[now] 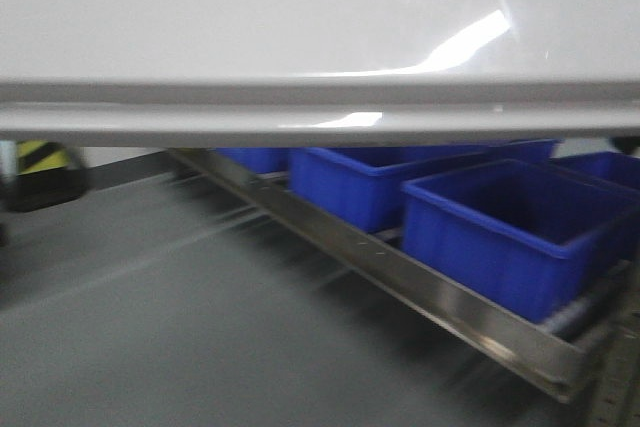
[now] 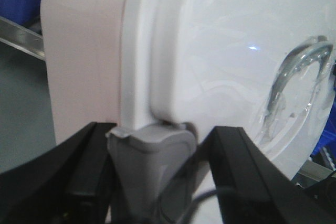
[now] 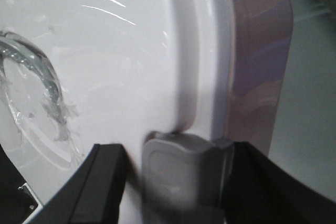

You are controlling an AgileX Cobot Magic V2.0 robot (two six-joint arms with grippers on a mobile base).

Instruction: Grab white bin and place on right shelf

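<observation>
The white bin [image 1: 300, 17], lid on, hangs in mid-air across the top of the front view, held at both ends: the left gripper [image 2: 163, 140] and right gripper [image 3: 178, 153] each look clamped around a grey latch [image 2: 152, 166] at the lid's edge. Lower right, the steel shelf [image 1: 400, 277] carries blue bins [image 1: 500, 227] along its front rail. The carry looks to be the step in hand; next, the bin needs a free stretch of shelf, none visible here, and a level set-down.
</observation>
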